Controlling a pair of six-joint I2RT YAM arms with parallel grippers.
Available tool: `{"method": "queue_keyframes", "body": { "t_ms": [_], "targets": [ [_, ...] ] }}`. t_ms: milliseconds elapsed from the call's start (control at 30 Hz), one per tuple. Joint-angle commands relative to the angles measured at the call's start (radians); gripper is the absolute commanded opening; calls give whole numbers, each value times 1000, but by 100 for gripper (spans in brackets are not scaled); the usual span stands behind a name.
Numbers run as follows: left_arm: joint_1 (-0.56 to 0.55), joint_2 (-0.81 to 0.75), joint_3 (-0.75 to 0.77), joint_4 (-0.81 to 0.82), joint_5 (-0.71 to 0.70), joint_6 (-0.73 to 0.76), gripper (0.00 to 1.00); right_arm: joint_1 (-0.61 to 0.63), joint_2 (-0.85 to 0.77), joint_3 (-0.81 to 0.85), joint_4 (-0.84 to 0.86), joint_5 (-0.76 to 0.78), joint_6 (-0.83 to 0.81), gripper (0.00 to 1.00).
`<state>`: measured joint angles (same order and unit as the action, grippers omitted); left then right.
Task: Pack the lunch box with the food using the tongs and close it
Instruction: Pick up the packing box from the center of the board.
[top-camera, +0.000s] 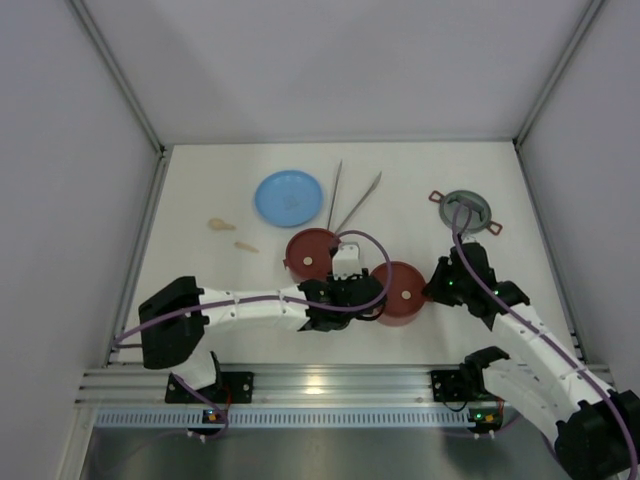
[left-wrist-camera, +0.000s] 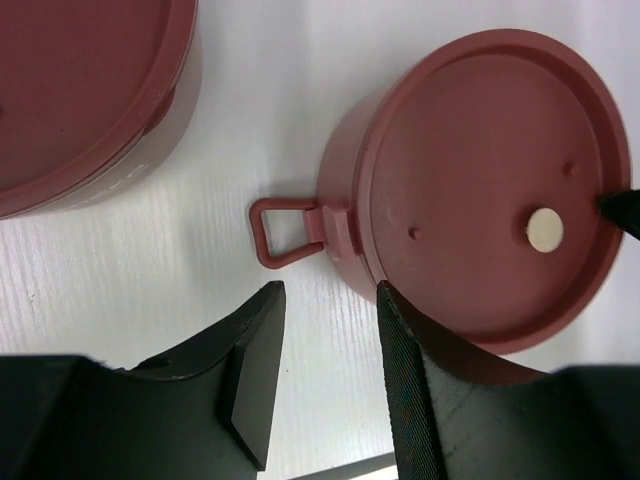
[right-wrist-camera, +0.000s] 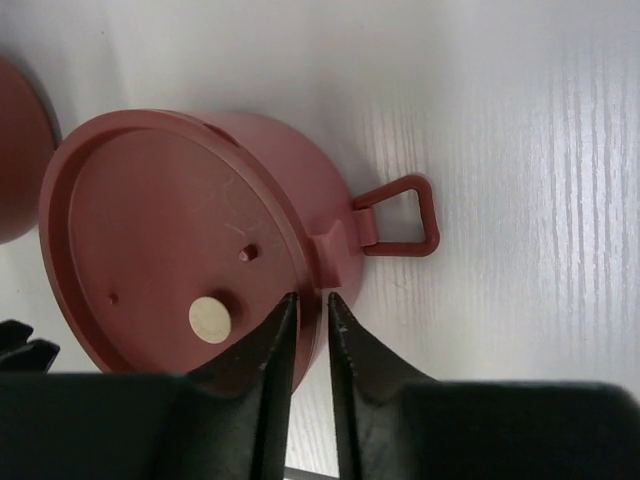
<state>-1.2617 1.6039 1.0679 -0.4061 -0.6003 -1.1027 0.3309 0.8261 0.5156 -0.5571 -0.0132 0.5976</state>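
The lunch box is in parts. Two dusty-red bowls, each with a flat maroon lid on, stand side by side: one (top-camera: 312, 252) and, to its right, one (top-camera: 400, 292). My left gripper (top-camera: 368, 295) (left-wrist-camera: 330, 290) is low between them and open. Only bare table shows between its fingers, and its right finger (left-wrist-camera: 405, 400) lies at the wall of the right bowl (left-wrist-camera: 480, 200) below its loop handle (left-wrist-camera: 285, 232). My right gripper (top-camera: 437, 287) (right-wrist-camera: 312, 298) is shut on that bowl's (right-wrist-camera: 170, 250) rim, one finger on the lid and one outside the wall. The silver tongs (top-camera: 345, 198) lie behind.
A light-blue plate (top-camera: 289, 198) lies left of the tongs. The grey red-handled top lid (top-camera: 466, 212) sits at the right rear. Two small pale pieces (top-camera: 220, 224) (top-camera: 246, 245) lie on the table at the left. White walls close in the sides and the back.
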Motion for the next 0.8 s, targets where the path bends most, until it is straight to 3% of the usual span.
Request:
{"method": "queue_keyframes", "body": {
  "t_ms": [0,100,433,767],
  "targets": [
    [22,39,35,55,-44,-17,47,-13,-25,34,-53,1,4,20],
    [50,47,29,76,-23,-7,47,-12,-30,47,-64,7,2,31],
    [79,47,-17,164,31,36,49,-12,10,66,-43,68,-5,44],
    [97,73,-45,242,111,58,49,-13,70,52,59,36,-25,45]
  ]
}}
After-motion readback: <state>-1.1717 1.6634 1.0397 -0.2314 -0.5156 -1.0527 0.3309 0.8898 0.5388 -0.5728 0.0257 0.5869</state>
